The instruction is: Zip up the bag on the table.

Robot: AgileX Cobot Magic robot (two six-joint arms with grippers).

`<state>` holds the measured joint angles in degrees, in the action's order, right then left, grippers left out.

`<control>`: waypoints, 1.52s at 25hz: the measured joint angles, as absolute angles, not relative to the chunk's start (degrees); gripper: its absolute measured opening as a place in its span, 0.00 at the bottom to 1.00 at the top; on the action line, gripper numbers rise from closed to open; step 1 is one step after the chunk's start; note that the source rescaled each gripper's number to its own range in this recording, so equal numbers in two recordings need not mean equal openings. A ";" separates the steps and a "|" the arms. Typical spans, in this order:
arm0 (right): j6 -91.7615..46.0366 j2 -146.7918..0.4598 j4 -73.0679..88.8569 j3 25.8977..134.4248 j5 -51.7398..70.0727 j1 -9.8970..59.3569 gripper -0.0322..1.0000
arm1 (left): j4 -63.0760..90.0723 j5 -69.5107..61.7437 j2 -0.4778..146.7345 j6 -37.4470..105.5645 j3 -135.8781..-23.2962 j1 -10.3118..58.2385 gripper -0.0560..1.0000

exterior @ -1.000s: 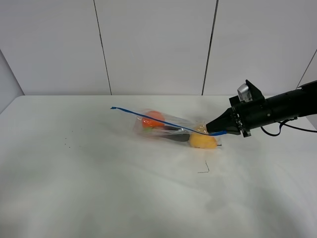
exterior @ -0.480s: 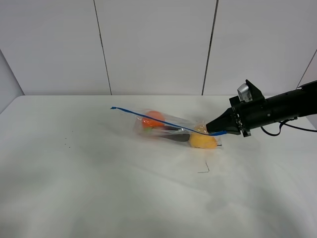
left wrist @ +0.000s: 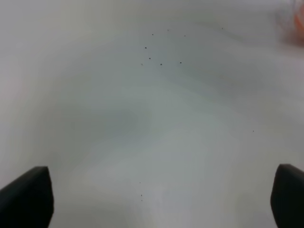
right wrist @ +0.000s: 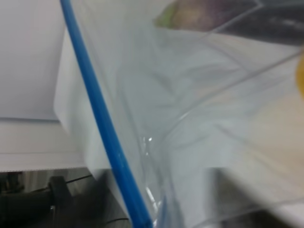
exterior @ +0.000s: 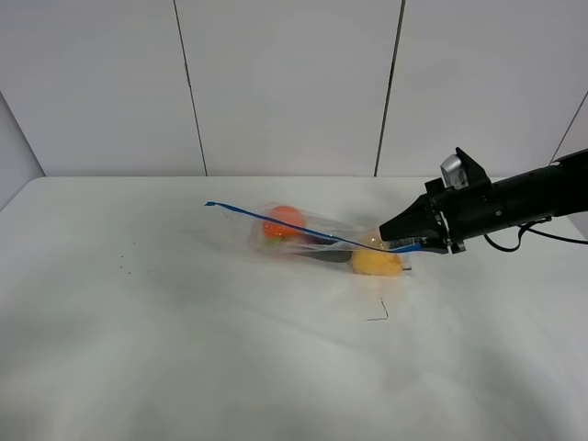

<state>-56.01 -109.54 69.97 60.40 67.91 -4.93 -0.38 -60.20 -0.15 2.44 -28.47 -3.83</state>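
Observation:
The clear bag [exterior: 312, 241] lies on the white table [exterior: 184, 322], right of centre. Through it I see an orange [exterior: 285, 220], a dark eggplant [exterior: 329, 254] and a yellow fruit [exterior: 375, 263]. Its blue zipper strip [exterior: 276, 219] runs raised from the far left down to my right gripper [exterior: 397, 243], which is shut on the strip's right end. The right wrist view shows the strip [right wrist: 102, 123] and clear plastic [right wrist: 190, 118] up close. My left gripper [left wrist: 156, 192] is open over bare table, its fingertips [left wrist: 26, 197] wide apart; it is outside the exterior view.
A small bent dark scrap [exterior: 378, 312] lies on the table in front of the bag. A few dark specks [exterior: 124, 266] mark the table at the left. White wall panels [exterior: 285, 83] stand behind the table's far edge.
My right gripper has risen slightly with the strip's end, pulling the strip a little tauter. The bag has barely shifted.

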 joint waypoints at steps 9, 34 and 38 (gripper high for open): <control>-55.41 -109.54 66.95 60.40 63.87 -4.93 1.00 | -0.38 -60.20 -0.15 2.44 -28.47 -3.83 1.00; -22.42 -96.35 20.34 60.40 44.38 -4.93 1.00 | -0.38 -60.20 -0.15 2.44 -28.47 -3.83 1.00; -14.08 -93.07 9.64 60.40 43.77 -4.93 1.00 | -0.38 -60.20 -0.15 2.44 -28.47 -3.83 1.00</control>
